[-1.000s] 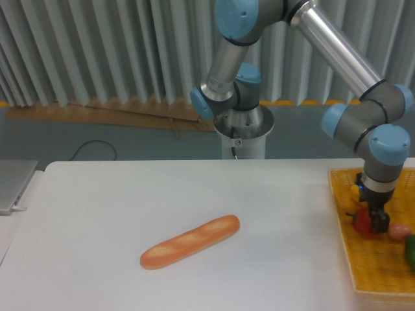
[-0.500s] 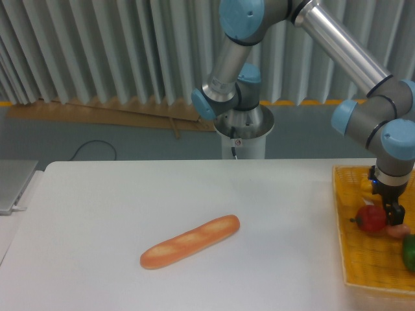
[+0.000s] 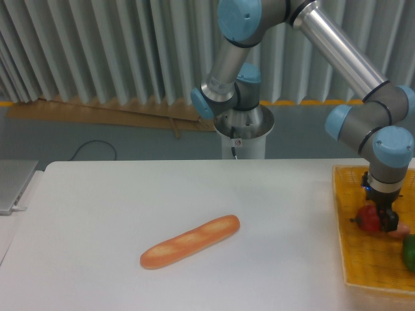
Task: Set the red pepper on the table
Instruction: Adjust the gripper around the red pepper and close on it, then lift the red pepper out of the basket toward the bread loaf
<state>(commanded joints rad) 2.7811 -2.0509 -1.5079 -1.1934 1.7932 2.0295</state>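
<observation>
Landmark: the yellow woven tray (image 3: 363,259) at the right edge of the white bench (image 3: 97,220). Nearest the camera, at the tray's right side, a green vegetable (image 3: 410,253) lies partly cut off by the frame. Just behind it, a pinkish item (image 3: 402,230) rests in the tray; too small to identify. Beside that, toward the tray's left rim, sits the red pepper (image 3: 368,219), glossy, with its dark stem pointing left toward the rim. The gripper (image 3: 382,219) comes straight down over the pepper, its dark fingers against the pepper's right side and apparently closed on it; whether the pepper is raised off the tray floor cannot be told from this view. A small patch of yellow (image 3: 367,189) shows just behind the gripper, against the tray's far rim. Well left of the tray, a baguette (image 3: 190,241) lies diagonally on the bench. Farther back, past the tray's far-left corner, the arm's base (image 3: 244,133) stands behind the bench edge.
</observation>
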